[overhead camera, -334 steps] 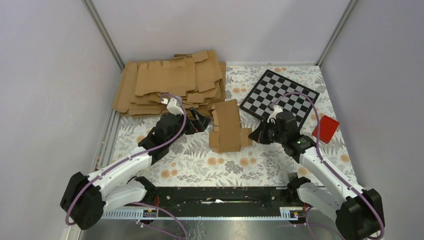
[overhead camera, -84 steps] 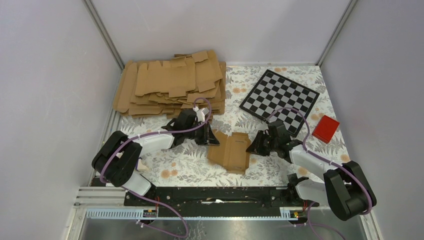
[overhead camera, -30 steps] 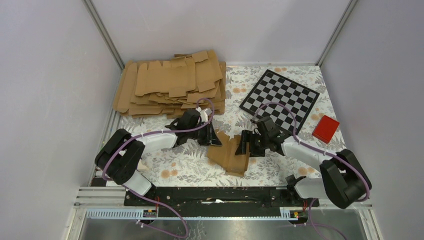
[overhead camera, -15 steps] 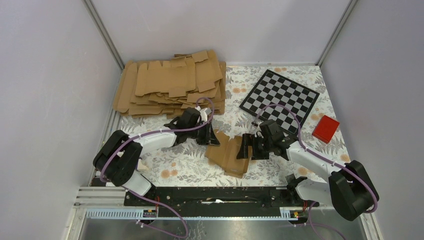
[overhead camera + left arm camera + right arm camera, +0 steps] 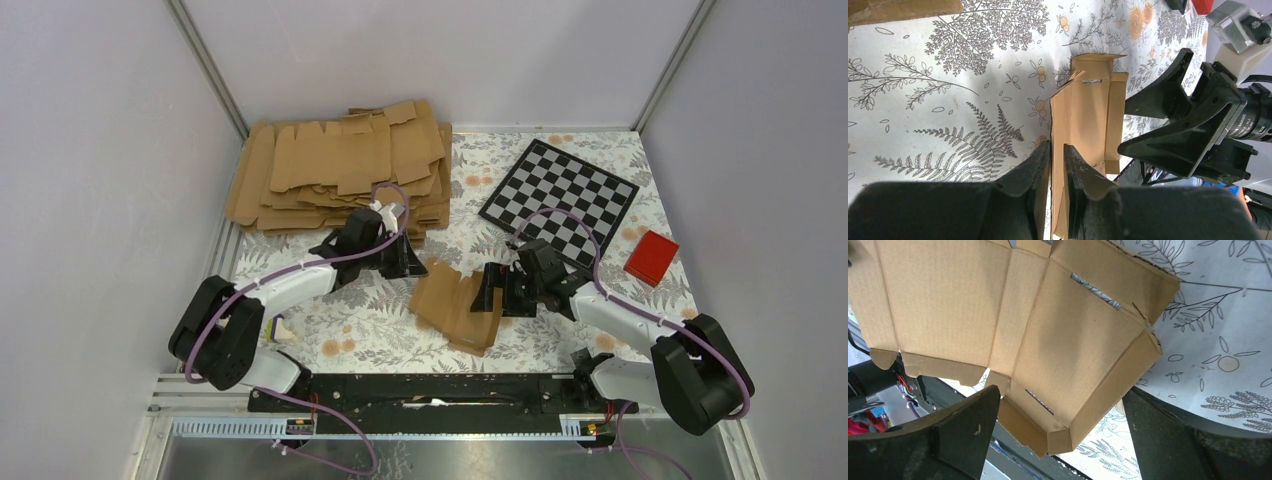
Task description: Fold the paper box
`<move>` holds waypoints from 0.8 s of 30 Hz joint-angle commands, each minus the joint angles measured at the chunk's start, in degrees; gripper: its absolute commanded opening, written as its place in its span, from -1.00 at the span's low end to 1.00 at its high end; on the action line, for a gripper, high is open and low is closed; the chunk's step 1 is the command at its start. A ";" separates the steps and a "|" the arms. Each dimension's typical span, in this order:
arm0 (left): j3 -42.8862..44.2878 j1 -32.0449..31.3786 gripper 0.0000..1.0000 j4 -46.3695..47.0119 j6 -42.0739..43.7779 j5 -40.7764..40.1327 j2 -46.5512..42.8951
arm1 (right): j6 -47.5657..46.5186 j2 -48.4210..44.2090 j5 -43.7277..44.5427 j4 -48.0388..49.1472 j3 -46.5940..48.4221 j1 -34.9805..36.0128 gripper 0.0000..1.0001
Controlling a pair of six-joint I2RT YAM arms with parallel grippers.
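Pale grey walls are enclosing a table (image 5: 380,325) under a cloth with leaf print, where a pile of flat blanks (image 5: 340,170), a checkerboard (image 5: 560,195) and a red block (image 5: 652,257) are lying. The paper box (image 5: 455,305), partly folded, is lying mid-cloth between both arms. The left gripper (image 5: 412,268) is standing nearly shut just off its far-left edge. The right gripper (image 5: 490,293) is standing released, wide, just at its right edge. Compared with one second before, the right jaws are standing wider apart.

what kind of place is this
Most likely a robot lab test cell: plain grey walls box in a table, a checkerboard like a camera calibration target lies on it, and a pile of flat cardboard blanks sits at the back.
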 commanded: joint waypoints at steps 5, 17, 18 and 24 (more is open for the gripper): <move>-1.94 0.04 -0.63 3.16 0.62 -0.95 -3.05 | 2.06 -3.03 4.07 2.93 0.19 0.44 0.99; -1.84 0.03 -0.99 2.69 0.70 -1.40 -2.94 | 3.25 -2.88 3.88 2.97 -1.12 0.44 0.99; -1.78 0.04 -1.00 2.56 0.72 -1.48 -2.89 | 3.26 -2.90 3.82 3.01 -1.10 0.44 0.99; -1.32 -0.02 -1.00 1.76 0.40 -1.74 -3.40 | 4.41 -2.31 1.86 2.85 0.10 0.43 0.99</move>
